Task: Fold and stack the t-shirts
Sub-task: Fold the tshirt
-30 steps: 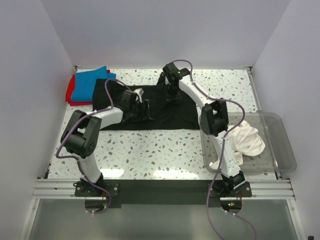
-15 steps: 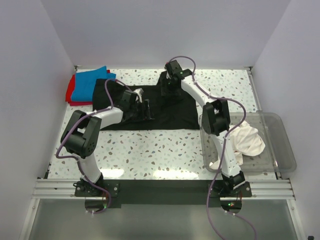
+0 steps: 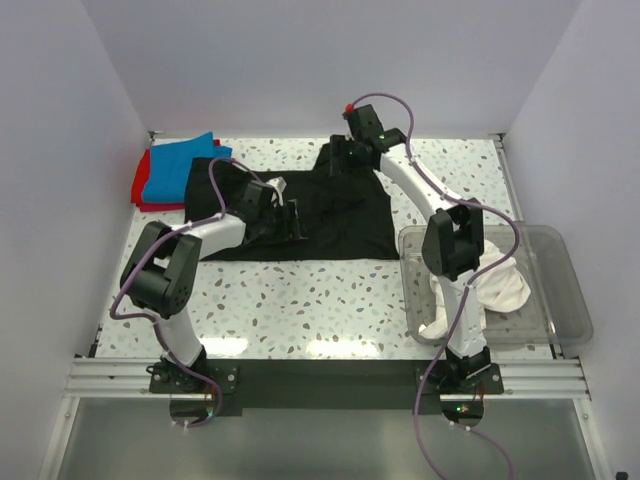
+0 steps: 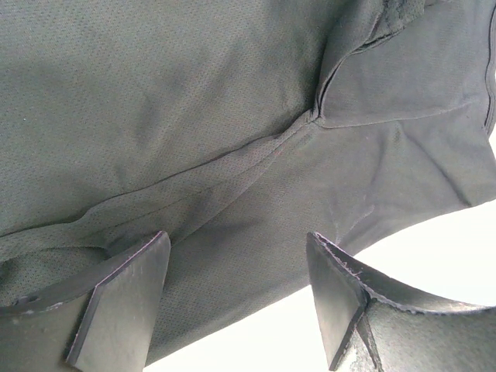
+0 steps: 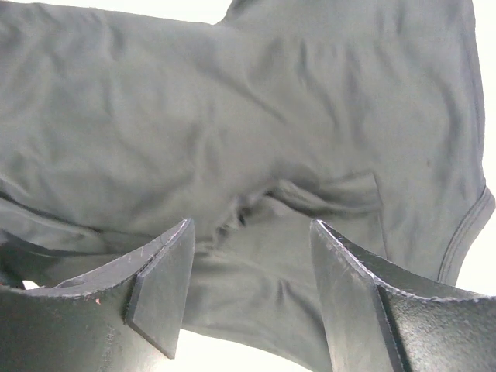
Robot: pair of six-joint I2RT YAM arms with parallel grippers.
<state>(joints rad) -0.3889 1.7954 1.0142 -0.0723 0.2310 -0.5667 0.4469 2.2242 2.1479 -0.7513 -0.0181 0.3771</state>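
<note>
Left gripper (image 4: 236,260) has jaws spread wide with nothing held, black shirt (image 4: 232,116) spread right beneath and ahead of it. Right gripper (image 5: 249,240) is also wide open and empty, over the same shirt's far edge. Blue shirt (image 3: 175,165) on red shirt (image 3: 143,190) is left of the left gripper. White shirts (image 3: 497,280) sit in a bin (image 3: 565,300) to the right of the right gripper.

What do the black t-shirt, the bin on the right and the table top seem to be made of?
Black t-shirt: soft matte knit, perhaps synthetic; fine mesh texture and stitched seams show close up.
Bin: clear glossy plastic; white cloth shows through its wall.
Table top: hard, smooth, speckled like terrazzo; stone or printed laminate, cannot tell.
</note>
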